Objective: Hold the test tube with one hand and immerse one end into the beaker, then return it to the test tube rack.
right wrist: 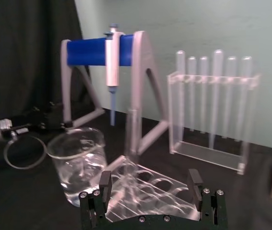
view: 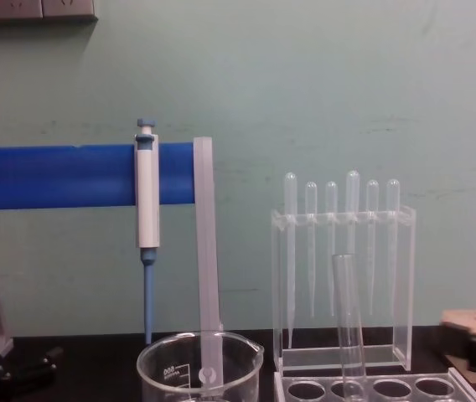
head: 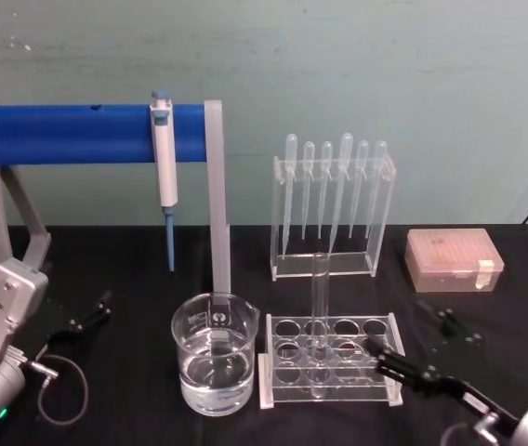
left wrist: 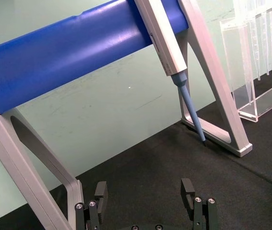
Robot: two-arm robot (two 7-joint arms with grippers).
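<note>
The right pincer hangs low over the black table with its jaws spread wide and nothing between them. Its two fingers point at the near right end of the clear rack.

The test tube stands in that rack, ahead of the right pincer and to its left, apart from both fingers. Its long axis is vertical, with the open rim up and the round bottom down inside the rack. It sits in the second column of holes from the rack's left end; which row cannot be told.

The beaker stands farther left of the right pincer, just beside the rack's left end, and is about half full of clear liquid. Its pouring lip is on the side toward the rack. White graduation marks and a small round mark show on the glass, but the print is too small to read.

Beyond the rack, six plastic pipettes hang bulb-up in a clear stand. A pale box lies ahead of the right pincer, on its right.

The left pincer rests at the table's left, also open and empty, facing the pipettor, which hangs tip-down from a blue bar
</note>
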